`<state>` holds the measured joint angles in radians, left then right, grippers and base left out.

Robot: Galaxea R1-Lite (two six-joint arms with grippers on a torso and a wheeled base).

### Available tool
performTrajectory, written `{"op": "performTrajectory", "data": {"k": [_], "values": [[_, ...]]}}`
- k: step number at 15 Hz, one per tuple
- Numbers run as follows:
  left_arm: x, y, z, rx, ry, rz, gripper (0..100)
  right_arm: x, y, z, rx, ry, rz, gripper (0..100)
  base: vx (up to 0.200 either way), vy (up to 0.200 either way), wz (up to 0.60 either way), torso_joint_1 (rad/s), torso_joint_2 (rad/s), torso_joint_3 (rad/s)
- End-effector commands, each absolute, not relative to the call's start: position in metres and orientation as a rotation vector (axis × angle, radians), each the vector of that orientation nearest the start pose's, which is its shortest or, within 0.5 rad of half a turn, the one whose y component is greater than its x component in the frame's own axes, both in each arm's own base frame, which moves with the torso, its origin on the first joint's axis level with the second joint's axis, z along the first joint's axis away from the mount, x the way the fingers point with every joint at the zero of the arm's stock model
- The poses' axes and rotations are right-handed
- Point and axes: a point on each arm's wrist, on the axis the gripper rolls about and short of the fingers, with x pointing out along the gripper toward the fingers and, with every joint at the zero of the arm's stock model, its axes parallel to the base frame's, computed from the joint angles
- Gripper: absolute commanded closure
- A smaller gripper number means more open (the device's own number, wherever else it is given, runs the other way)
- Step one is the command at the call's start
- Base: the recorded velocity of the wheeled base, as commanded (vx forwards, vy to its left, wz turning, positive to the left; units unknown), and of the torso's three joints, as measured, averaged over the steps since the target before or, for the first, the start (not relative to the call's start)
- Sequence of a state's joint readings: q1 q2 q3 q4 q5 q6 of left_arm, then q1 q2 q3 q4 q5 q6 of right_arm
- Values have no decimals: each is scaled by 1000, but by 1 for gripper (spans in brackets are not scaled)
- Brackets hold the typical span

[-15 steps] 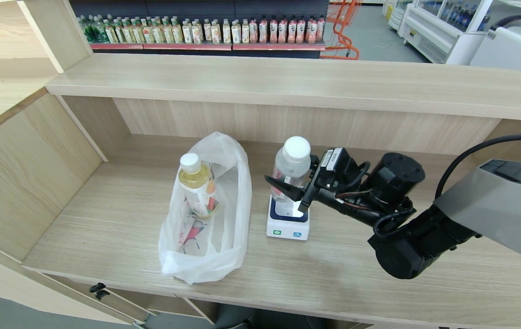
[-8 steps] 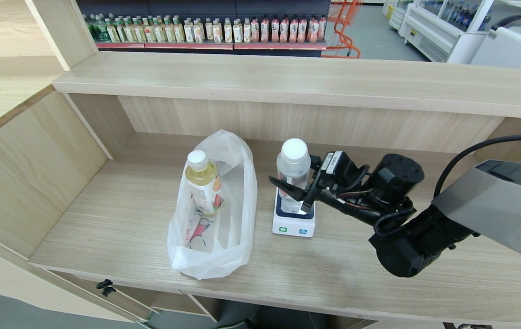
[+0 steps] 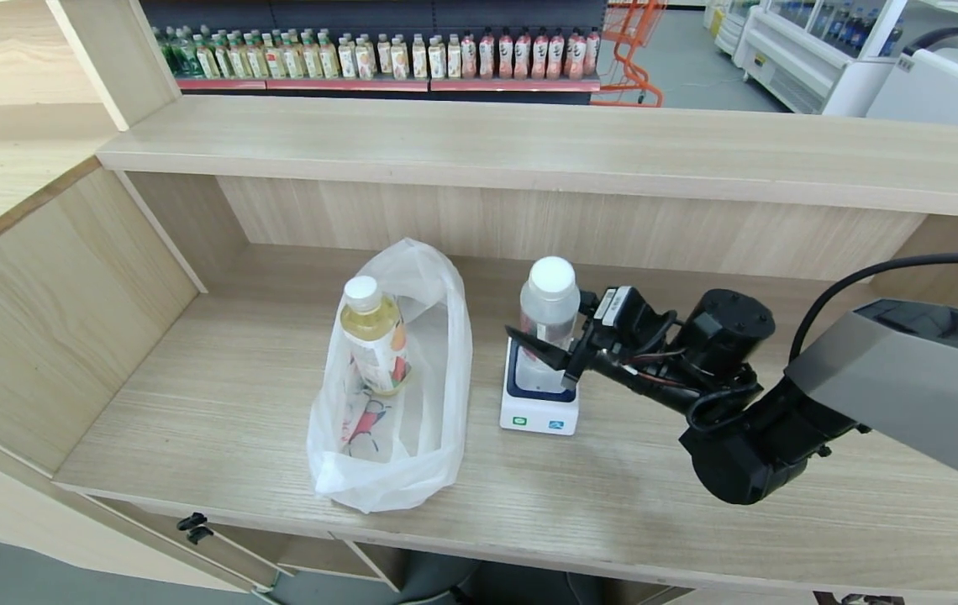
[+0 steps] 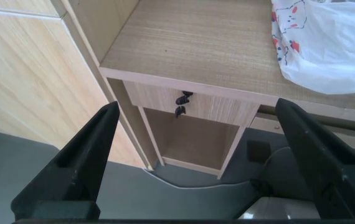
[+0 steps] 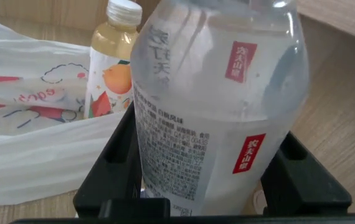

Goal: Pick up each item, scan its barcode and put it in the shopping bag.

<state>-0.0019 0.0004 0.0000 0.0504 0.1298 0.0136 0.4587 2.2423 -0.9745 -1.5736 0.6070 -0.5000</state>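
On my left, the left gripper [image 4: 196, 109] hangs off the near edge of the counter [image 3: 218, 395], above a drawer [image 4: 227, 112] with keys in its lock. Its fingers are spread wide and hold nothing.

The white shopping bag [image 3: 412, 454] lies open on the counter left of centre. A yellow tea bottle [image 3: 374, 340] with a white cap stands inside it, toward the far end.

Just right of the bag sits the scanner [image 3: 539, 412], a small white box with a dark top face. The clear water bottle [image 3: 548, 311] is upright directly over that top face, white cap up. I cannot tell whether its base touches the scanner.

The right gripper [image 3: 539, 360] comes in from the right and has the water bottle clamped low on its body. One black finger [image 5: 112, 165] is on each side, closed snug against the plastic. The printed label faces the wrist camera.
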Motion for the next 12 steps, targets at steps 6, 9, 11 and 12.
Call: {"op": "performTrajectory", "data": {"k": [6,9,11,12], "values": [[-23,3,70,17,51,128,0,349,188,172,-352,-662,942,100,0,0,0,0,0,0],[-23,3,70,17,51,128,0,311,170,236,-80,-618,955,100,0,0,0,0,0,0],[-23,3,70,16,51,129,0,287,162,238,-14,-423,983,100,0,200,0,5,2,2],[-23,3,70,16,51,129,0,275,168,239,67,-340,993,100,0,200,0,-7,2,-2]]}}
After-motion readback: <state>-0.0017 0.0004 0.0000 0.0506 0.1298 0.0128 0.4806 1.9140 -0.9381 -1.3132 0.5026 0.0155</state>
